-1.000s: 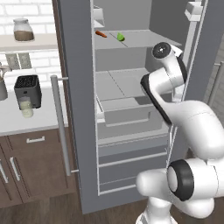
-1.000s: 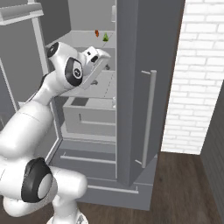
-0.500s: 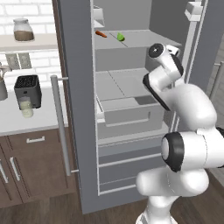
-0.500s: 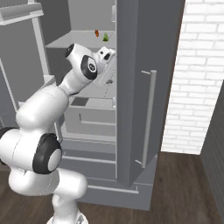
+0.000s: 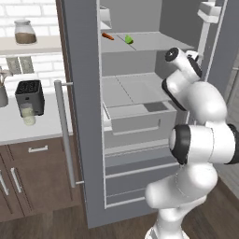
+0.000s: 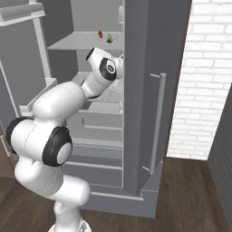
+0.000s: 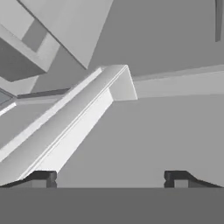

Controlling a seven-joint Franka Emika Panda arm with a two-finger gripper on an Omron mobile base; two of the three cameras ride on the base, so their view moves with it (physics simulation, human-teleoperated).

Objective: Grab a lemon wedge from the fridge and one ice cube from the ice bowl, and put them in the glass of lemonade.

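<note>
The lemon wedge (image 5: 129, 40), a tiny yellow-green wedge-shaped piece, lies on the upper shelf of the tall matte grey French-door fridge (image 5: 80, 93), just beside a thin orange-red stick-shaped item (image 5: 107, 36) and towards the front of that shelf. My gripper (image 7: 110, 178) stands wide with nothing between the two dark fingertips (image 7: 43, 178); along the hand view it faces the inner side of the fridge's right door, with a pale door bin running slantwise across, and no wedge ahead of it. Over the last second my lower arm and elbow have shifted a little, while the wrist still sits inside the open fridge, below the upper shelf and to the side of the wedge. I judge that this is the push to open the right fridge door further, with the reach towards the wedge not yet begun: the hand must climb above the shelf edge and turn until the wedge lies between the fingertips. To the left of the fridge, on the pale counter (image 5: 18, 133), the short clear tumbler of pale yellowish-green lemonade (image 5: 28, 114) waits in front of a black toaster (image 5: 30, 95), well apart from me.
</note>
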